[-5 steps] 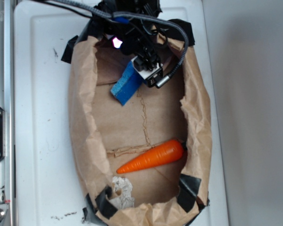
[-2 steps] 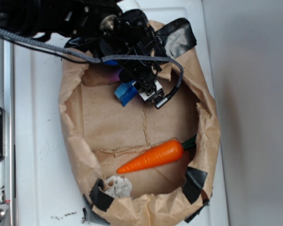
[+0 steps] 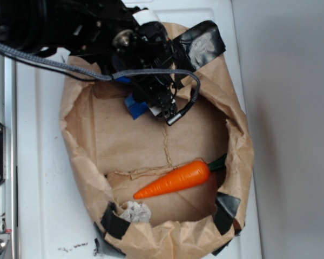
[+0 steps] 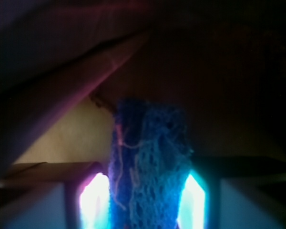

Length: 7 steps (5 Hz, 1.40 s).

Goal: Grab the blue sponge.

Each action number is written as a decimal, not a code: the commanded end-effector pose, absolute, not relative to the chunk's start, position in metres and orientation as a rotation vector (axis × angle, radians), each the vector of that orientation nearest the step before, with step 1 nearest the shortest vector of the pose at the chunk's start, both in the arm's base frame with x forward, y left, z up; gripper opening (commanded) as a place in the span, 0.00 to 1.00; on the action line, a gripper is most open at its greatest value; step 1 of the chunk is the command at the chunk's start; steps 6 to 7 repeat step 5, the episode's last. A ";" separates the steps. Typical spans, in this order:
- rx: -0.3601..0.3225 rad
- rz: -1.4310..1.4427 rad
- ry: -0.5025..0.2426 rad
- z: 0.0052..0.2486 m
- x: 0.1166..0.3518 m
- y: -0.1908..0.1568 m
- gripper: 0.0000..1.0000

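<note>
End effector (image 3: pixel 157 106) clamped on blue sponge (image 3: pixel 134 106) near paper bag's (image 3: pixel 75 162) upper wall, carrot (image 3: pixel 175 179) well apart

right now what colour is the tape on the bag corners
Black tape on the brown paper bag, clearest in the exterior view.

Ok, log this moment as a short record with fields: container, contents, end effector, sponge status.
container: brown paper bag with black tape at its corners, lying open on a white surface
contents: blue sponge at the top end, orange carrot lower down
end effector: over the sponge, mostly hiding it
sponge status: in the wrist view it stands between the two lit fingers, apparently gripped
</note>
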<state>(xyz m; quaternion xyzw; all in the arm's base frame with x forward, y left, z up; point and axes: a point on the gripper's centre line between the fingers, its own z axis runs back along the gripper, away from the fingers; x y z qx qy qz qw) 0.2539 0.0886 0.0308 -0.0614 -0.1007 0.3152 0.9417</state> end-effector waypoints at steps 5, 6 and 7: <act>-0.094 -0.128 -0.308 0.155 0.184 0.033 0.00; -0.094 -0.128 -0.308 0.155 0.184 0.033 0.00; -0.094 -0.128 -0.308 0.155 0.184 0.033 0.00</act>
